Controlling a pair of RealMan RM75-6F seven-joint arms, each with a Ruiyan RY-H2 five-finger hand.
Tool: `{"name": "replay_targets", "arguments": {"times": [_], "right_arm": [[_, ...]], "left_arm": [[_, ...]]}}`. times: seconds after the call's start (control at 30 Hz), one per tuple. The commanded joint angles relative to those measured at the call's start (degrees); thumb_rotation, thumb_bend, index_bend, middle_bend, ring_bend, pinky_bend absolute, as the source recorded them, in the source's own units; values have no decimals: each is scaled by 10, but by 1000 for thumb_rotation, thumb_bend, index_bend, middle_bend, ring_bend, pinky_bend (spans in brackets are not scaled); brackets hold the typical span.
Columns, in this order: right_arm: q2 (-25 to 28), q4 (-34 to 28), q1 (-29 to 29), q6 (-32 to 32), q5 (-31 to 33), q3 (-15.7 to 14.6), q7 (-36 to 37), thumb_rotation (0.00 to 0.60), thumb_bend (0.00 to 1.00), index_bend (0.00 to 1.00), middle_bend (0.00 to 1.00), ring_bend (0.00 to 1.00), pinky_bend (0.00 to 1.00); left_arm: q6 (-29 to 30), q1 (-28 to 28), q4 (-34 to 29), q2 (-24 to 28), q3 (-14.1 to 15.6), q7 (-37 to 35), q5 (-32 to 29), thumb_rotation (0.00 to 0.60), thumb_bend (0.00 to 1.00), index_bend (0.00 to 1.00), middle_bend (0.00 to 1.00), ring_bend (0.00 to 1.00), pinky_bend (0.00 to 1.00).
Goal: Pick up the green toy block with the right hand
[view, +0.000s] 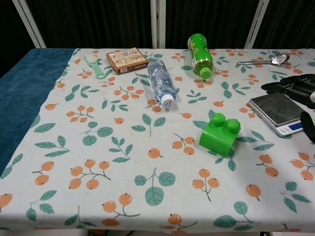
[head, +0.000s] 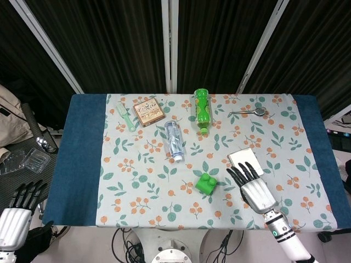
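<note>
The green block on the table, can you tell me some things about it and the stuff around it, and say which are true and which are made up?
1. The right robot hand is holding the green block. False: the hand is beside the block, holding nothing, with its fingers apart.
2. The green bottle lies on its side. True.
3. The clear bottle stands upright. False: it lies on its side too.
4. A spoon lies near the far edge of the table. True.
5. The left robot hand is over the flowery cloth. False: it hangs off the table's left side.
</note>
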Motion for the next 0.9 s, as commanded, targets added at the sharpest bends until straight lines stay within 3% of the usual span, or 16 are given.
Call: {"name": "replay_targets", "arguments": {"times": [0.03,0.1,0.4,0.63,0.7,0.8,0.9], "right_arm": [[-1,-57,34,-81,61,23,-106,600,75,0,0,0,0],[-14,-70,51,-110,95,37,-152,600,1,0,0,0,0],[-78,-83,116,-171,209,78,-293,600,0,0,0,0,0],[-106,-87,157,-182,281,88,-359,600,0,0,1,0,0],[-109,-89,169,-188,309,87,-376,600,12,0,33,0,0],[-111,-88,182,-185,342,82,-398,600,62,6,157,0,0],[-112,-89,192,-178,363,76,-408,600,100,134,301,5,0]], "left_arm": [[4,1,-3,1,-1,-1,2,600,62,43,27,0,0],[7,1,-4,2,-1,0,4,600,61,43,27,0,0],[8,4,-1,6,-3,-9,-4,600,62,42,26,0,0],[12,9,12,2,-2,-25,-10,600,62,43,26,0,0],[13,11,16,1,-2,-32,-14,600,61,43,26,0,0],[17,14,22,1,-3,-45,-18,600,62,43,26,0,0],[19,15,26,1,-3,-48,-18,600,62,43,26,0,0]]}}
